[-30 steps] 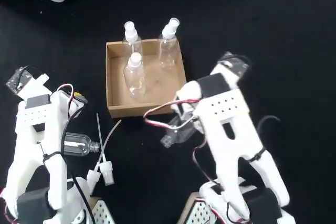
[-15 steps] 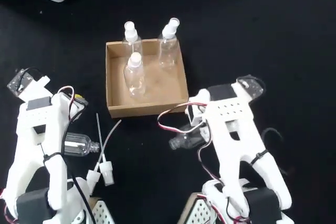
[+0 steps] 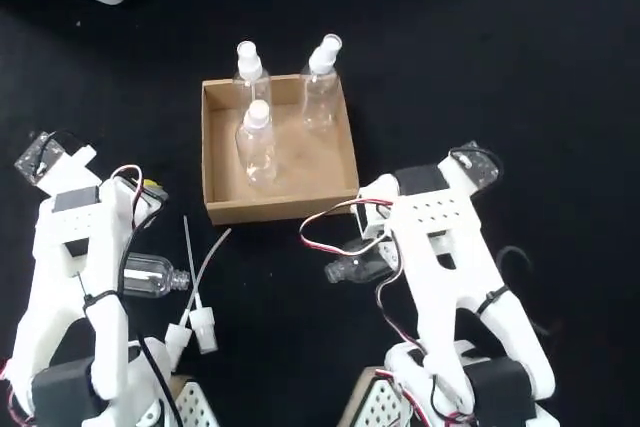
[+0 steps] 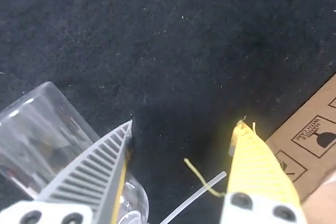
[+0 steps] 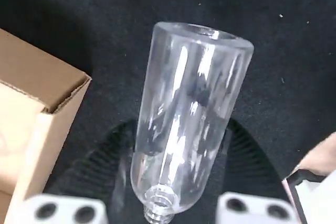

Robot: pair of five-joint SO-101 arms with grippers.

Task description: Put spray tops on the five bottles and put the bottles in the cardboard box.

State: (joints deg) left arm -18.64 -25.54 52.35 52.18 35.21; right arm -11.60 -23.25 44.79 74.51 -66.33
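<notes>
Change: the right arm has pulled back from the box front, its bottle coming with it over the black table (image 3: 520,87). The left arm barely stirs.
Cardboard box (image 3: 280,209): three capped bottles (image 3: 257,142) stand upright inside.
Right gripper (image 3: 362,259): part open around an uncapped bottle (image 5: 189,108), sideways near the box corner.
Left gripper (image 4: 184,129): fingers spread with nothing between them, the lying bottle (image 3: 150,275) just beside one finger.
Spray tops (image 3: 203,328): two lie on the table near the left arm.
Risk: the smooth, round plastic could roll or slip in the pads when a top gets pushed on.
</notes>
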